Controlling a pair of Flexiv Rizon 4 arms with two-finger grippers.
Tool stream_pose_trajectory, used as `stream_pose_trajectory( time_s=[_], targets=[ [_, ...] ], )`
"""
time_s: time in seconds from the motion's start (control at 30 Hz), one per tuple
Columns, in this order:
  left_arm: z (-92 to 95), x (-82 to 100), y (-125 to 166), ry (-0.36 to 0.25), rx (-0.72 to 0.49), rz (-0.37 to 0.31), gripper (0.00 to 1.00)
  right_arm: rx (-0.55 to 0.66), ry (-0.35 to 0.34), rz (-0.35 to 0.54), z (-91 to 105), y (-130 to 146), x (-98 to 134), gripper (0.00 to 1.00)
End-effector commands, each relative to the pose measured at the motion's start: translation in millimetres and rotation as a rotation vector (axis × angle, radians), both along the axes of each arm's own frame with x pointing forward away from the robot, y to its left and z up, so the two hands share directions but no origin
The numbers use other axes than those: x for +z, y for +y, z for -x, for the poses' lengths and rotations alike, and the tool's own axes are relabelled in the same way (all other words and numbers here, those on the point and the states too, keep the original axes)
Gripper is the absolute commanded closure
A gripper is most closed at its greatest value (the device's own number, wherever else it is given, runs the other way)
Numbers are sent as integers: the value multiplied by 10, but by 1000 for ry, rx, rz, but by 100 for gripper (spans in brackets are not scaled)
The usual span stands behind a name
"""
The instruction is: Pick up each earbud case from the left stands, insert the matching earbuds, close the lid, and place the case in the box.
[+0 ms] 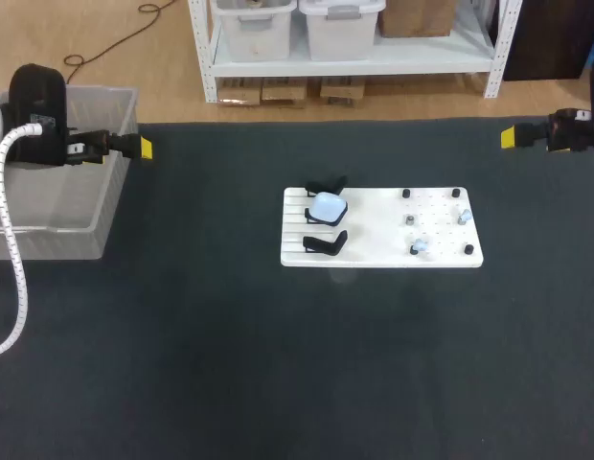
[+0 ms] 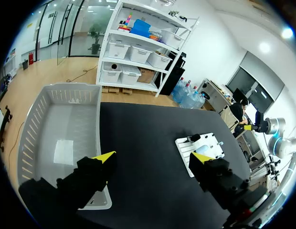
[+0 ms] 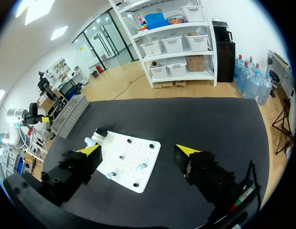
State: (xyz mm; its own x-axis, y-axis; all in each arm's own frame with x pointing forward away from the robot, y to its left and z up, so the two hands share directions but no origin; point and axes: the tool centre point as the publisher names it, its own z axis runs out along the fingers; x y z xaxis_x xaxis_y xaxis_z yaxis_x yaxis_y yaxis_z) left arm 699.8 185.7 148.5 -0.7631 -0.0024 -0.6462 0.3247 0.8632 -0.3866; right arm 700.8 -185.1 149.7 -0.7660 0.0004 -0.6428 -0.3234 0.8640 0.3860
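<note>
Case (image 1: pixel 327 206): pale blue, on a stand on the left half of the white board (image 1: pixel 374 251), mid-tabletop. Earbuds (image 1: pixel 420 246) on board's right half. Clear box (image 1: pixel 57 240) at left edge. Left pincer (image 2: pixel 153 156) spread, by box's far corner. Right pincer (image 3: pixel 139 150) spread, far right corner.

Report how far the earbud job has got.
Done: nothing visible; no case shows in the box.
In hand: nothing. The left claw and right claw are open at the table's far corners.
Left: one case sits between two bare stands, and the earbuds lie on the board. Picking, loading, closing and boxing remain.
</note>
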Motion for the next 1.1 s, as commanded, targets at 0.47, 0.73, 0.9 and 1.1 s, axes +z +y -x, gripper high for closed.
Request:
stream_pose_trajectory(
  time_s=[0.47, 0.73, 0.9, 1.1],
  targets=[
    [1, 11, -7, 4, 2, -5, 0, 1, 0, -1, -1, -3, -2, 0],
    [1, 11, -7, 4, 2, -5, 0, 1, 0, -1, -1, -3, -2, 0],
    [1, 11, -7, 4, 2, -5, 0, 1, 0, -1, -1, -3, -2, 0],
    [7, 31, -30, -13, -25, -1, 0, 1, 0, -1, -1, -3, -2, 0]
  ],
)
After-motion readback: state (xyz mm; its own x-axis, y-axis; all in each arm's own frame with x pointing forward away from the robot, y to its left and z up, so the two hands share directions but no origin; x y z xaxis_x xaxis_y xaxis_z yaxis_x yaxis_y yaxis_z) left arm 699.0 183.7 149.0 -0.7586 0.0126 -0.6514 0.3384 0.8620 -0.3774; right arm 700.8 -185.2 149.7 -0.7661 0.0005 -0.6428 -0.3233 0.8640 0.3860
